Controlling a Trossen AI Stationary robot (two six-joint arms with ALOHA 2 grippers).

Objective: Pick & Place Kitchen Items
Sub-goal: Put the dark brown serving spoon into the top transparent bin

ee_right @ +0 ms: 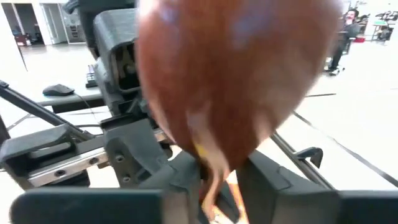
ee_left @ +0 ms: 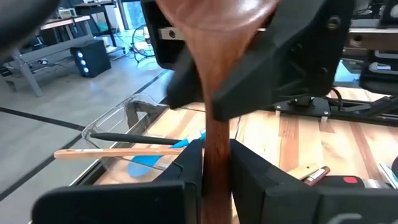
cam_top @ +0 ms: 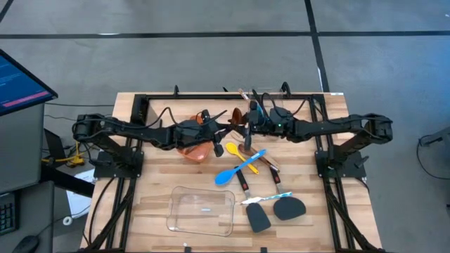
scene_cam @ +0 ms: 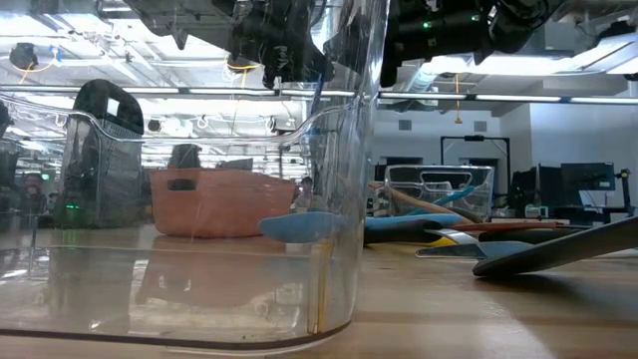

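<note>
One camera looks straight down on my bench [cam_top: 176, 176]; another sits level with it; my wrist cameras share a close wooden spoon [ee_left: 214, 93].

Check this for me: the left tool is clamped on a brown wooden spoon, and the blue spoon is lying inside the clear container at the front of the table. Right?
Not quite. The left tool is clamped on the wooden spoon, but the blue spoon lies on the bare table beside the clear container, not inside it. The high view shows this.

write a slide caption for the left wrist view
Left gripper clamps a dark wooden spoon by its handle, the right gripper's jaws closing near the bowl.
</note>
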